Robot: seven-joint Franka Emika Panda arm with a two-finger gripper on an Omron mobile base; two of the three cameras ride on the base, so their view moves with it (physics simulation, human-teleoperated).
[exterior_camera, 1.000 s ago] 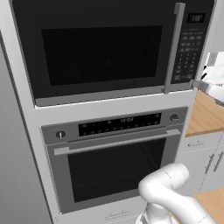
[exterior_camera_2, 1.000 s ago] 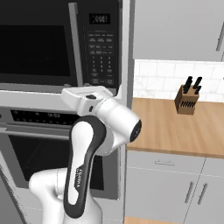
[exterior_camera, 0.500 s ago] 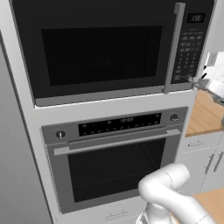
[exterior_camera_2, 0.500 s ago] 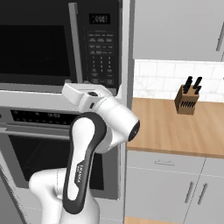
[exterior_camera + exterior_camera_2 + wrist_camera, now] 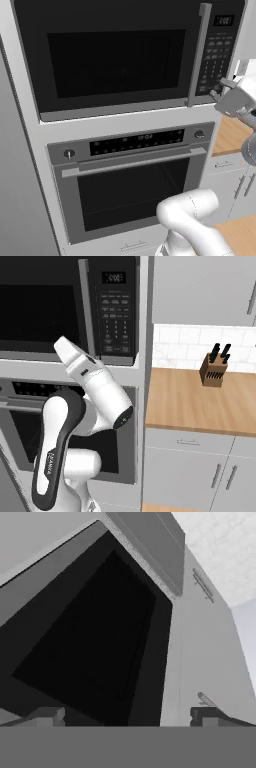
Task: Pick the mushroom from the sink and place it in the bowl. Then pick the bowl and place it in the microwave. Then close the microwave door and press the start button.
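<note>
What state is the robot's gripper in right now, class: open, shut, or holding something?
Gripper: open, fingertips wide apart, nothing between them.

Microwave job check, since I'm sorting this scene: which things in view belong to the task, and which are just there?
Task things:
microwave
microwave door, shut
keypad
tool, open

Just there:
oven
knife block
wooden counter

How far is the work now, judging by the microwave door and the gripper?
Done: the wide black microwave door with the grey handle is shut. Whether the bowl sits inside cannot be seen through the dark glass. In hand: nothing; the open two-finger gripper is empty. Left: pressing start on the right-hand keypad.
</note>
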